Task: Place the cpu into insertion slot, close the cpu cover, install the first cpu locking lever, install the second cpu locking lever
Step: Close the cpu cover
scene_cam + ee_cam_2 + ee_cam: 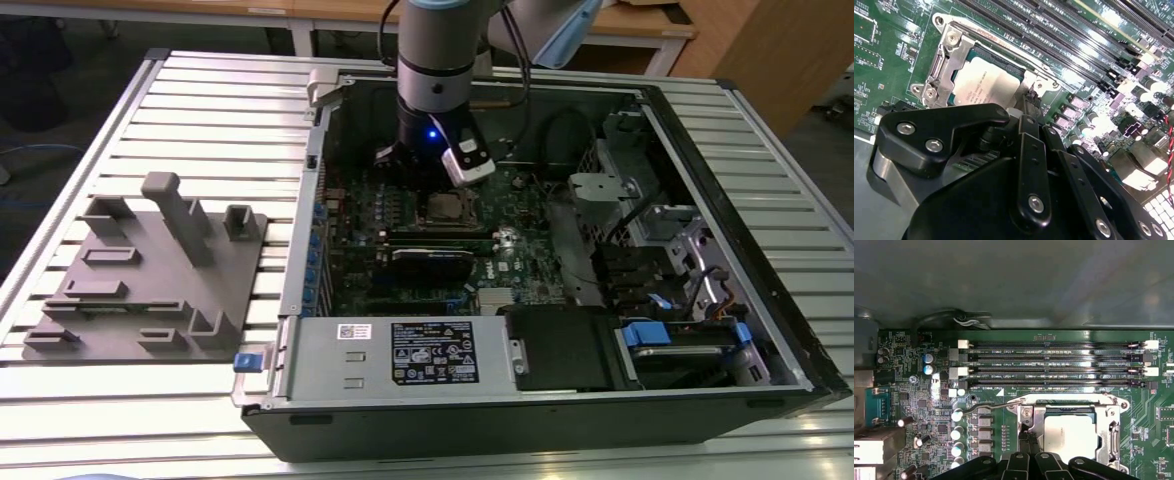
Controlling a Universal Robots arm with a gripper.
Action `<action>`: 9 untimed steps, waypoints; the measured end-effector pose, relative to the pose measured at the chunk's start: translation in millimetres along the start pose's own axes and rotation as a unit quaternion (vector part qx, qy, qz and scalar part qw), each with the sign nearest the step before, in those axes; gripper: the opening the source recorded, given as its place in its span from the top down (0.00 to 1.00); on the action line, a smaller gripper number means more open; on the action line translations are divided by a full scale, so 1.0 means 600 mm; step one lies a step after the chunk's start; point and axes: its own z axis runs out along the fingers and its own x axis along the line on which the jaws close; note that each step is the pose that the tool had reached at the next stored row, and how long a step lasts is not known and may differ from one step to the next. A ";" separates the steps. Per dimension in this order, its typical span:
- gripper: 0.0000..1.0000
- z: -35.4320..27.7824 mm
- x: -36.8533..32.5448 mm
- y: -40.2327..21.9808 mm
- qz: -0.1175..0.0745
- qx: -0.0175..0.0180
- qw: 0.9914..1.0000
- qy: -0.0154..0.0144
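The cpu (985,84) (1070,436) lies flat in the insertion slot (450,211), its silver top facing up. Over it the cpu cover (947,59) (1111,432) is down, framing the chip. A thin wire locking lever (985,406) sticks out from one socket corner, its handle end lifted off the board. My gripper (1027,432) (1026,100) (447,190) hangs straight down over that corner, with its dark fingers (1022,440) pressed together. The tips sit at the cover's edge beside a screw (1026,412). I cannot tell whether they touch the lever.
Long memory slots (1054,365) run beside the socket, with capacitors (957,416) next to the lever's end. The open computer case (300,300) walls in the board. A black expansion card (430,262) sits nearer the power supply (400,355). A grey fixture (147,270) lies at the exterior view's left.
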 end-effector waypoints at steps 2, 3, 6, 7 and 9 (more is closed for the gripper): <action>0.90 0.000 0.000 0.000 0.000 0.000 1.000 0.000; 0.90 0.000 0.000 0.000 0.000 0.000 1.000 0.000; 0.90 -0.004 0.000 0.001 0.000 -0.001 1.000 -0.001; 0.90 -0.006 -0.001 0.001 0.000 -0.001 1.000 -0.001; 0.90 -0.008 0.000 0.000 0.000 0.000 1.000 0.000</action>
